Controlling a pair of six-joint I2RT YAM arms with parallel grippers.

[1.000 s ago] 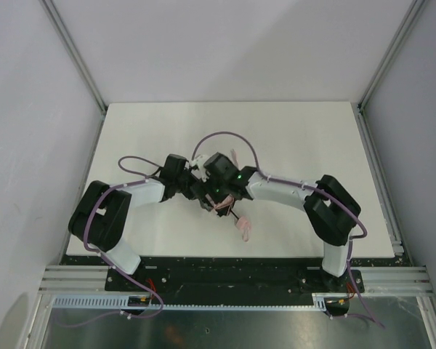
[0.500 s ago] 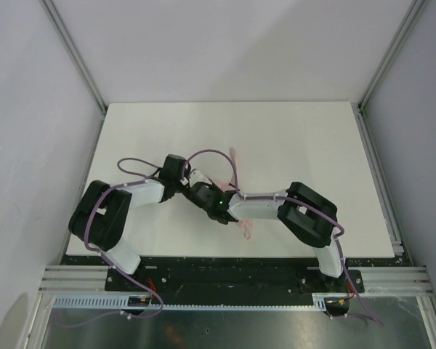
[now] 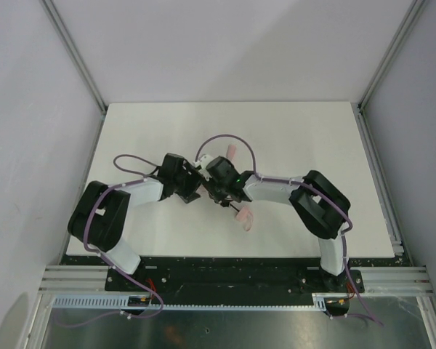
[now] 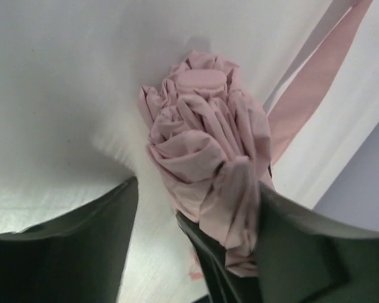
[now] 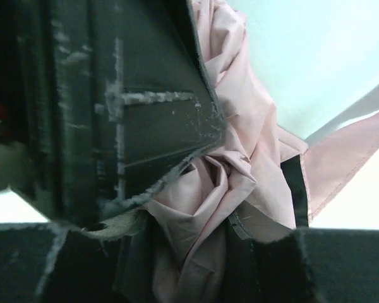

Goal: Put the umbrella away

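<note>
Since a second ago my left claw (image 3: pixel 192 190) has let go: its fingers now stand apart around the bunched end of the umbrella (image 4: pixel 202 145). My right claw (image 3: pixel 219 187) has swung back in and sits just beside the left one over the middle of the counter (image 3: pixel 305 131).

From the left wrist, the pink fabric leans against one finger (image 4: pixel 303 252), with a bare gap to the other finger (image 4: pixel 69 252). The strap (image 4: pixel 309 88) trails away beyond the claw. From the right wrist, folds of fabric are squeezed between the right claw's fingers, so I read it as clamped on the umbrella.

Seen from above, the umbrella runs under both claws. Its pink strap pokes out on the far side of the right claw, and its handle (image 3: pixel 245 217) lies on the counter on the near side.
</note>
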